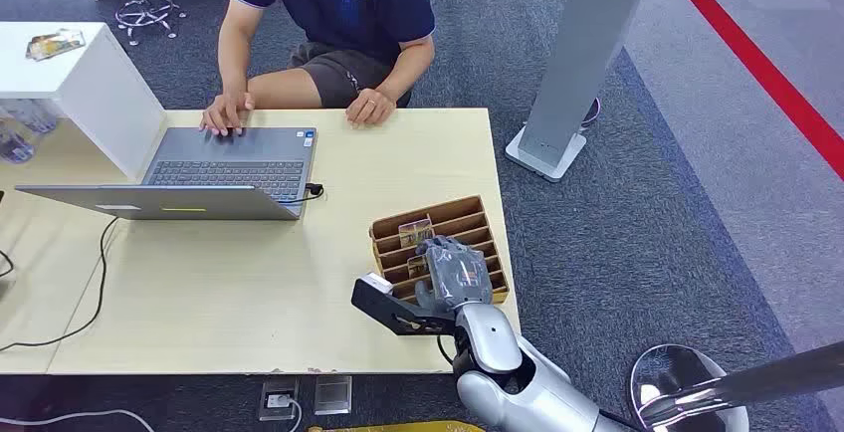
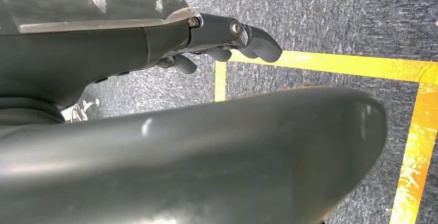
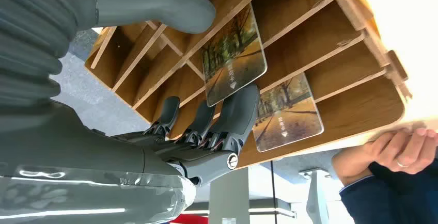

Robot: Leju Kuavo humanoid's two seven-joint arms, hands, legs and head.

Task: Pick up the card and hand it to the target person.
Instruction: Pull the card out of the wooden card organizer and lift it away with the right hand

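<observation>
Card (image 3: 235, 59) stands in a slot of the wooden rack (image 1: 476, 215), which sits near the table's (image 1: 249, 283) right edge; a second card (image 3: 286, 113) stands two slots over toward the person. Your right hand (image 1: 453, 271) is over the rack, fingers (image 3: 235, 115) spread against the near card's lower edge and thumb (image 3: 155, 2) on the far side, but not clamped on it (contact cannot be confirmed from these views). Close thumb and fingers on the card faces, not on a divider. Lift along the slot so the card does not jam or drag the rack. Your left hand (image 2: 227, 38) hangs over the floor, fingers loosely curled, holding nothing.

The table is pale wood. A person (image 1: 333, 14) sits across it with one hand on an open laptop (image 1: 199, 178). Grey carpet, a grey stand (image 1: 577, 64) and a red floor line (image 1: 766, 64) lie to the right
</observation>
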